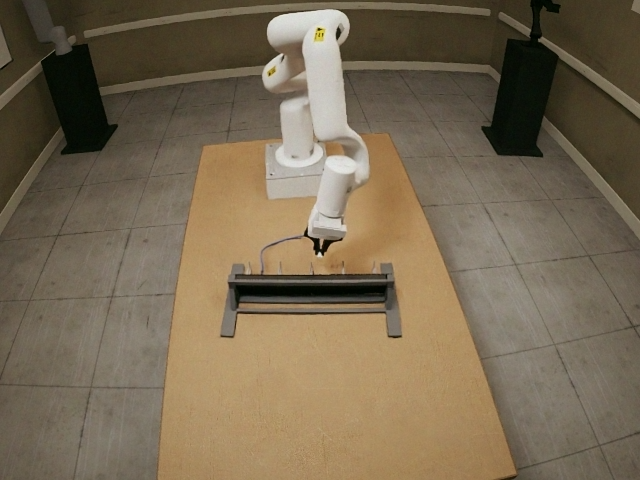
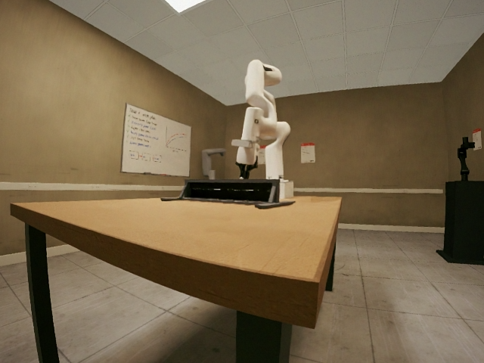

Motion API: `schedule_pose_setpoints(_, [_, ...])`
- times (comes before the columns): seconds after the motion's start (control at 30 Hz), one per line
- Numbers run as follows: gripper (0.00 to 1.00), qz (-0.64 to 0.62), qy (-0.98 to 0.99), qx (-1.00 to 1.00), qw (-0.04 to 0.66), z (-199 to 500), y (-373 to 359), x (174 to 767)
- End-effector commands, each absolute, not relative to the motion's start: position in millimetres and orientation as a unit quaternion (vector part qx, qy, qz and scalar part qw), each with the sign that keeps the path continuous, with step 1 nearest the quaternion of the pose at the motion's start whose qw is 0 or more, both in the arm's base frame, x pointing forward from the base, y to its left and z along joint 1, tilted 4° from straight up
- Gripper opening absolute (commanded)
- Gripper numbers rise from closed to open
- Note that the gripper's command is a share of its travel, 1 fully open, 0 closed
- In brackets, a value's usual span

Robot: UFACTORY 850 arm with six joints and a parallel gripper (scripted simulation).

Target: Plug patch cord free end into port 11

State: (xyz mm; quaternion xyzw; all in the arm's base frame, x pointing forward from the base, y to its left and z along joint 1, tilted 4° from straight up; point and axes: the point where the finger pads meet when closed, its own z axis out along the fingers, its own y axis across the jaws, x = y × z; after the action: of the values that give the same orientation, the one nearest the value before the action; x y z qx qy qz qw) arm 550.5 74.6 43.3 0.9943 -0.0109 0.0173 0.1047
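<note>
A grey free-standing rack [image 1: 310,279] [image 2: 273,192] stands upright across the middle of the wooden table [image 1: 320,413] [image 2: 195,234]. Its port face is turned toward the robot base, so I cannot make out the ports in either view. A thin grey patch cord [image 1: 289,238] rises from the rack's left part in the top view and arcs right to my gripper. My gripper [image 1: 320,251] [image 2: 244,172] points down just behind the rack's middle and is shut on the cord's white plug [image 1: 320,254]. The plug hangs a little above the rack's top edge.
The white robot base box [image 1: 292,183] stands on the table behind the rack. Black pedestals stand on the floor at the back left [image 1: 77,98] and at the back right [image 1: 522,98] [image 2: 463,218]. A whiteboard [image 2: 155,141] hangs on the left wall.
</note>
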Motion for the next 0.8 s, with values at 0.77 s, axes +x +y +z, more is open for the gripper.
schedule_pose_setpoints(0.77, [0.0, 0.018, -0.015, 0.994, 0.105, 42.8, 73.8, 553.8])
